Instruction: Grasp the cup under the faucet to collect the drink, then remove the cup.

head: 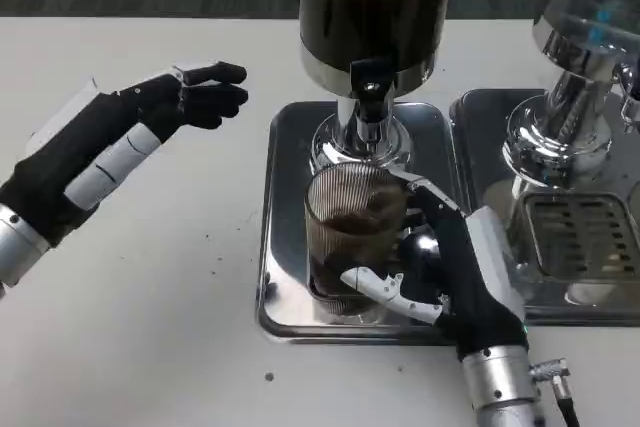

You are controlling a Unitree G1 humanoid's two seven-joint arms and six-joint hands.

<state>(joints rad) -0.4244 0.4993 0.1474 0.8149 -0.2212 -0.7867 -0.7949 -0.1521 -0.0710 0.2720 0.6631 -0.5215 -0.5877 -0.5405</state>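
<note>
A ribbed clear cup (350, 232) with dark drink in it stands on the steel drip tray (285, 247), directly below the black faucet (369, 87) of the dark drink dispenser (372, 7). My right hand (450, 267) grips the cup from its right side, with a white finger curled around the cup's lower front. My left hand (150, 127) hovers over the white table to the left of the tray, its fingers stretched out toward the dispenser and holding nothing.
A second chrome dispenser (575, 77) stands at the right on its own tray with a slotted grate (580, 237). Open white table (150, 327) lies left of and in front of the trays. A cable plug (555, 372) sticks out at my right wrist.
</note>
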